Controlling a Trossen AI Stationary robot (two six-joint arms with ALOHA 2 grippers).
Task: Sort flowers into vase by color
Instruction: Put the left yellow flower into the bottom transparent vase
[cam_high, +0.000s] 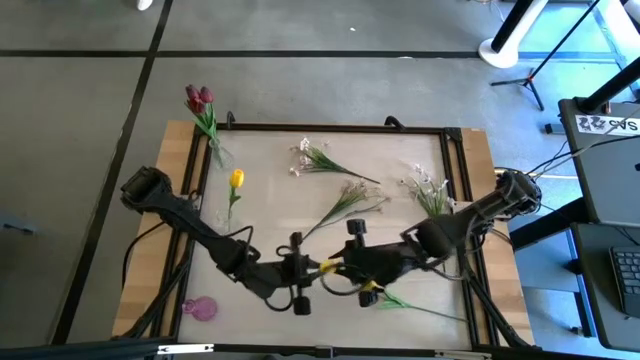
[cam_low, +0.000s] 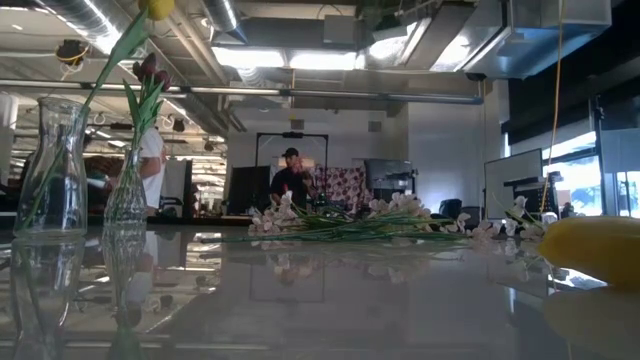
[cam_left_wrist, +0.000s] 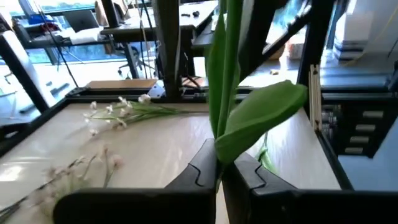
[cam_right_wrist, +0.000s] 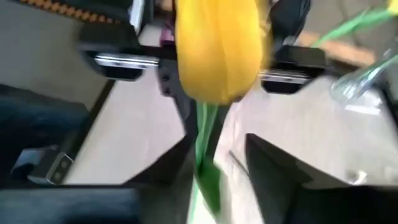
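Left tool (cam_left_wrist: 217, 177) pinches yellow tulip (cam_right_wrist: 217, 50) stem mid-handover, right tool (cam_right_wrist: 217, 162) parted around it; next, carry to vase (cam_low: 55, 170).

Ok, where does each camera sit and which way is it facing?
High: overhead, straight down on table; both arms show.
Low: table height, level across to glass vases; no arm.
Left wrist: past left gripper, shut on held tulip's stem.
Right wrist: past right gripper, open around it, facing the yellow bloom.
Shared: high and right wrist both see that bloom.
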